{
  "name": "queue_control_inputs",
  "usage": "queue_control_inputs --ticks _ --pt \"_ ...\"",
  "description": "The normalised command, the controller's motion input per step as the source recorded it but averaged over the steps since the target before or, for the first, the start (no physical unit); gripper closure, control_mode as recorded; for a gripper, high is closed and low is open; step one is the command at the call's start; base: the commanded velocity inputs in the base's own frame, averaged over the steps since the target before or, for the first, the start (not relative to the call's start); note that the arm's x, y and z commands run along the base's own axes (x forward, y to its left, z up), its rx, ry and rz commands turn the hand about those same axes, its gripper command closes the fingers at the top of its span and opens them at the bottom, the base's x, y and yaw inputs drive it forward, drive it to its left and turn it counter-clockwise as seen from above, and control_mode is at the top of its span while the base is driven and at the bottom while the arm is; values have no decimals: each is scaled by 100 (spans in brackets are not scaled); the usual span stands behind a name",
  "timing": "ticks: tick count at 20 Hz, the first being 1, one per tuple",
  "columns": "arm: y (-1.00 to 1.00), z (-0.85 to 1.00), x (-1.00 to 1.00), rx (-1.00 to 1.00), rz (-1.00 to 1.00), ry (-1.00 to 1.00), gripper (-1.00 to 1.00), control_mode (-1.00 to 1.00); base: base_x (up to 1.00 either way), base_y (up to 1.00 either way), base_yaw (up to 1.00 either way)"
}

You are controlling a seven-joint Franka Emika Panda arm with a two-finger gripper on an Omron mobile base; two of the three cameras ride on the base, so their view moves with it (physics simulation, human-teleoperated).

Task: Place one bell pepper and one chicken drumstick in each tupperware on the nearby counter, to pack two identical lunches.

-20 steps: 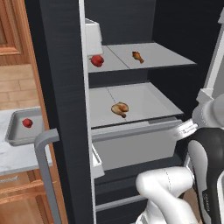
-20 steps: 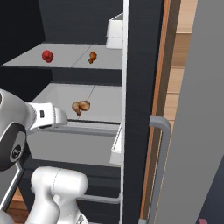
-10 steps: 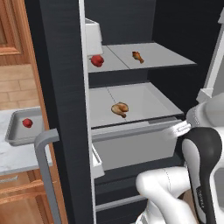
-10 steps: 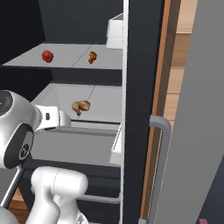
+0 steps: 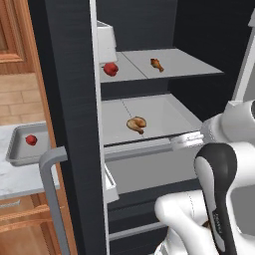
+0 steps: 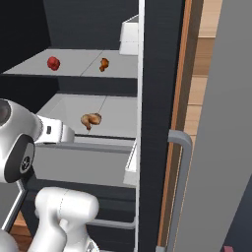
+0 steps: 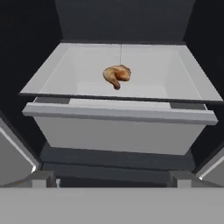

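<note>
An open dark fridge fills the left base view: a drumstick lies mid-frame on the lower shelf, and 1 red pepper sits in the grey tupperware on the worktop at left. In the hand view the pincer stands apart at the bottom; the drumstick looks light and greasy, best pinched across its plump end.

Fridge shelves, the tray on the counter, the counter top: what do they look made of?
Lower shelf: likely matte grey plastic or painted metal, flat even tone, no gloss. Tray: looks like dull grey metal or plastic, rounded raised rim. Counter: stone-like, white with faint grey veins, marble look. All rendered, so uncertain.
</note>
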Motion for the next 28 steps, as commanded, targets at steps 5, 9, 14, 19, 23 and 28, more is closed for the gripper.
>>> queue_control_inputs --ticks 5,9,14,19,23,28 --pt "0 -9 43 0 -4 3 -100 -100 0 0 0" --pt "0 -33 55 0 0 7 -100 -100 0 0 0" --pt "5 -35 56 0 0 10 -100 -100 0 0 0" --pt "13 -27 49 0 0 0 -100 -100 0 0 0" --pt "6 -22 41 0 0 0 -100 -100 0 0 0" --pt "0 -17 44 0 0 0 -100 -100 0 0 0"
